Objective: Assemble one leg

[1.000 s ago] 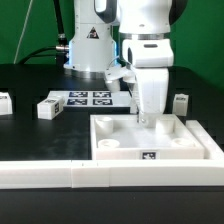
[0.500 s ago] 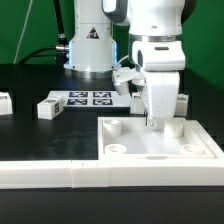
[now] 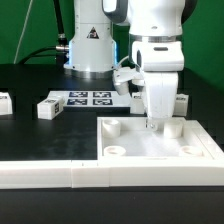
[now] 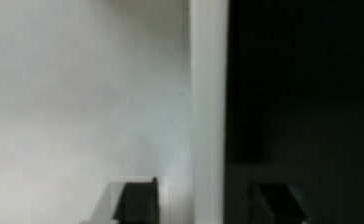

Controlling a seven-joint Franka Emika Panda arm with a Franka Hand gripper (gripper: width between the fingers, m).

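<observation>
The large white panel with round corner sockets lies at the front right. My gripper stands straight down over its far edge. In the wrist view the panel fills one side. My gripper straddles the panel's raised edge, one finger over the panel and the other over the black table, both apart from the edge. It looks open and holds nothing. Small white tagged legs lie on the table: one at the exterior view's far left, one beside it, one at the right.
The marker board lies behind the middle of the table. A white rail runs along the front edge and meets the panel's near-left corner. The robot's base stands at the back.
From one second ago to half a second ago the panel and my gripper shifted toward the exterior view's right. My gripper has begun to open since.
</observation>
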